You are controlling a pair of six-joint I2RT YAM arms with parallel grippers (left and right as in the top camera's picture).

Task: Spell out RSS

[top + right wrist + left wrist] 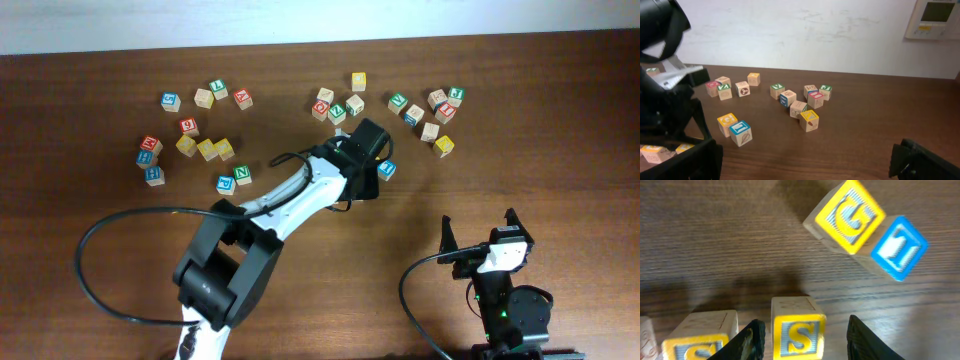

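Hanging wide open and empty, right gripper (pixel 481 232) is sitting well apart from the S cube (pixel 798 339), on the robot's side of it. Left gripper (pixel 806 330) is straddling that S cube, jaws parted, gap showing on one side; cube is resting on the table (pixel 715 240). Second S cube (pixel 700 342) is standing just beside the S cube. A third cube (pixel 643 335) is peeking in past that, face unreadable. Beyond the S cube, yellow G cube (pixel 850 215) is touching a blue cube (pixel 900 247). Farther off, loose cubes (pixel 444 110) are lying scattered.
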